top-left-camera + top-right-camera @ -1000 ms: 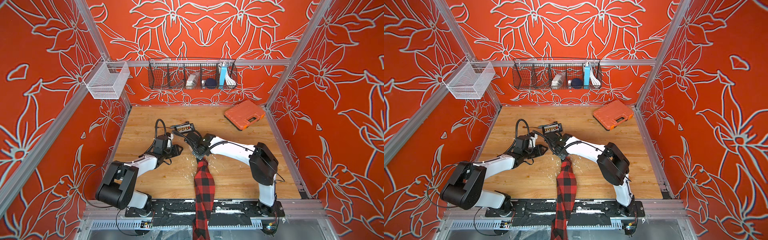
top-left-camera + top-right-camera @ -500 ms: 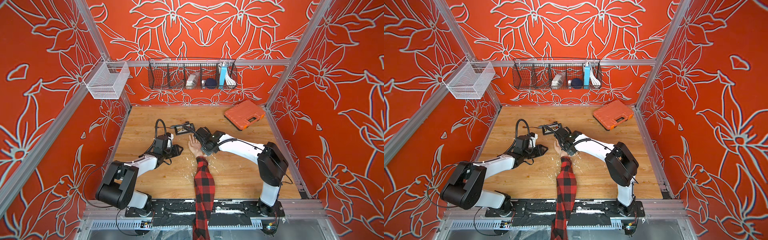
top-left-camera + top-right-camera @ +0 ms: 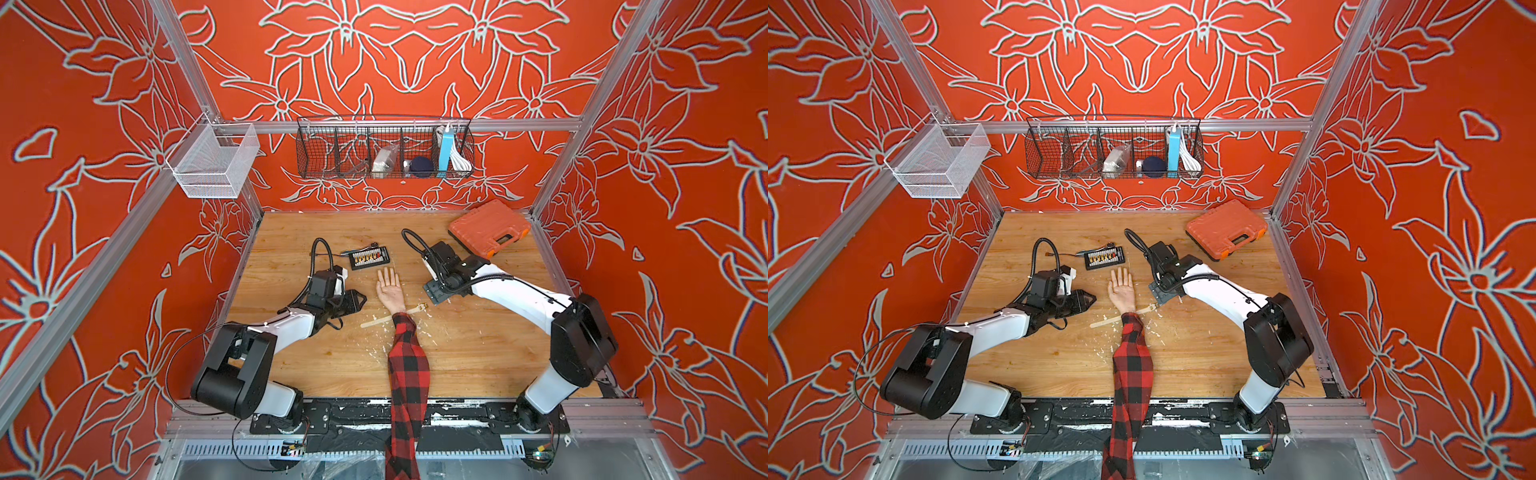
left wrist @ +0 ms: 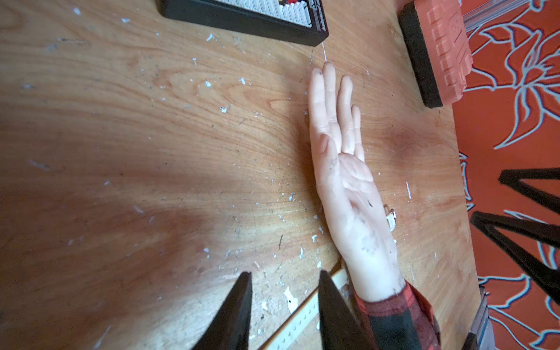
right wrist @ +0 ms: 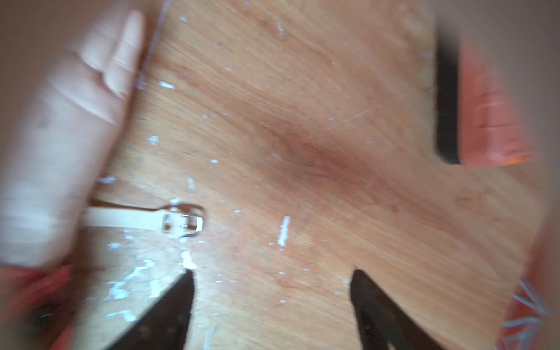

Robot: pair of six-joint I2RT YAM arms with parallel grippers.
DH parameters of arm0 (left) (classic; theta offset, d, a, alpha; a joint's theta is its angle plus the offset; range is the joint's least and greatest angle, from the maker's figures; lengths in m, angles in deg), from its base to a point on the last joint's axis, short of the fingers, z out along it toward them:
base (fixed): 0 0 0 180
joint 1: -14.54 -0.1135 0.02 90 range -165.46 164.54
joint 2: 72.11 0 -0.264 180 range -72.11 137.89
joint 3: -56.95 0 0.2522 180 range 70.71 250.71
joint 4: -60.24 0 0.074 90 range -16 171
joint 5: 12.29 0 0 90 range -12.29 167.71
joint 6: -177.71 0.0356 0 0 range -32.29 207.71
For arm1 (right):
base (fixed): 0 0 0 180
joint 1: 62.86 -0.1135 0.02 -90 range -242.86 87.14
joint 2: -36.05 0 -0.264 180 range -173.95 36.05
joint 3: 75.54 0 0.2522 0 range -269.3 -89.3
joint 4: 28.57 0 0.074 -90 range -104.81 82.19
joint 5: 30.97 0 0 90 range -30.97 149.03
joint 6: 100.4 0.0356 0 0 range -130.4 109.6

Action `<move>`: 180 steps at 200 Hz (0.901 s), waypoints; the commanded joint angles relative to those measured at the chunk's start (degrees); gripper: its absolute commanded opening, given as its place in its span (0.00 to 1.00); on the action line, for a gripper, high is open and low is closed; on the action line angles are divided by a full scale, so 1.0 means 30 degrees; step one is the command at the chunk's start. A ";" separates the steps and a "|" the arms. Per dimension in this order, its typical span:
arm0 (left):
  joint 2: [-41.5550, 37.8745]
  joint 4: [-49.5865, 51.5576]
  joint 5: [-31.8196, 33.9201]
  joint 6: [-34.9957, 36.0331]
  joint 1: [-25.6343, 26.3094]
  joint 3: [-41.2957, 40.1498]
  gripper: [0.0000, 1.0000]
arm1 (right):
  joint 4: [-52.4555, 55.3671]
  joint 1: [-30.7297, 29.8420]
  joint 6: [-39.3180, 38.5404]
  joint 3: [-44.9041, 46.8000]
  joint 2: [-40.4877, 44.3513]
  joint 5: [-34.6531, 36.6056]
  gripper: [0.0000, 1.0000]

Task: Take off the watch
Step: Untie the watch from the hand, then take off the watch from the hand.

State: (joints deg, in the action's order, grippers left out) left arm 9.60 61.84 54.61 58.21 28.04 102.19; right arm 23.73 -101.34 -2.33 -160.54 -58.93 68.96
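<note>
Starting at the left edge of the tabletop: the left gripper sits low with its jaws partly open and nothing between them. Its wrist view shows the holed tail of the watch running on the wood right by its fingers, not pinched as far as I can see.

In the middle there's a dummy hand lying palm up, fingers toward the back edge, with a red plaid sleeve trailing off the front edge. The watch is already unbuckled and lies flat on the wood under the wrist, one strap end poking out each side. Can't see the case at all, I guess it's hidden under the wrist.

Right of the hand is the buckle end, then the right gripper, jaws wide open and empty. That view is pretty blurry, but the buckle is clearly ahead of the jaws and off toward the hand, not between them.

The bit that matters imo: the strap's long axis runs roughly left edge to right edge, tail a little nearer the front and buckle a little nearer the back. So a sideways pull along that line should slide it out. Both grippers are near an end, and the right one looks slightly nearer to its buckle in both top views.
</note>
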 commanded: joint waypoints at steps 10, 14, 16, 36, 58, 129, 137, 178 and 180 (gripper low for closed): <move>-0.0406 0.0479 -0.0300 0.0273 -0.0104 0.0366 0.36 | 0.0675 0.0016 0.1522 -0.0499 -0.0571 -0.3271 0.64; -0.0418 0.0484 -0.0299 0.0253 -0.0104 0.0370 0.37 | 0.0723 0.0021 0.1766 -0.0537 -0.0609 -0.3420 0.63; -0.0428 0.0481 -0.0293 0.0252 -0.0104 0.0358 0.37 | 0.0733 0.0008 0.1872 -0.0561 -0.0636 -0.3544 0.63; -0.0370 0.0423 -0.0364 0.0186 -0.0101 0.0379 0.37 | 0.0481 0.0023 0.2958 -0.0492 -0.0797 -0.4684 0.63; -0.0335 0.0339 -0.0480 0.0124 -0.0089 0.0385 0.36 | 0.0207 0.0045 0.4029 -0.0639 -0.1572 -0.5677 0.61; -0.0460 0.0327 -0.0477 0.0147 -0.0088 0.0262 0.36 | 0.0689 -0.0093 0.4493 -0.1624 -0.4383 -0.3850 0.53; -0.0473 0.0305 -0.0481 0.0134 -0.0116 0.0256 0.37 | 0.0719 -0.0123 0.4457 -0.1651 -0.4585 -0.3676 0.53; -0.0489 0.0304 -0.0550 0.0092 -0.0075 0.0235 0.37 | 0.0540 -0.0339 0.4339 -0.1921 -0.5443 -0.3634 0.49; -0.0489 0.0319 -0.0575 0.0080 -0.0097 0.0237 0.37 | 0.0533 -0.0367 0.4339 -0.1940 -0.5485 -0.3634 0.49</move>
State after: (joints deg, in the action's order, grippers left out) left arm 9.47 62.39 53.67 58.25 28.04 102.21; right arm 24.50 -101.73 9.83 -164.24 -73.55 56.66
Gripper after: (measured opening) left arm 0.365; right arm 0.499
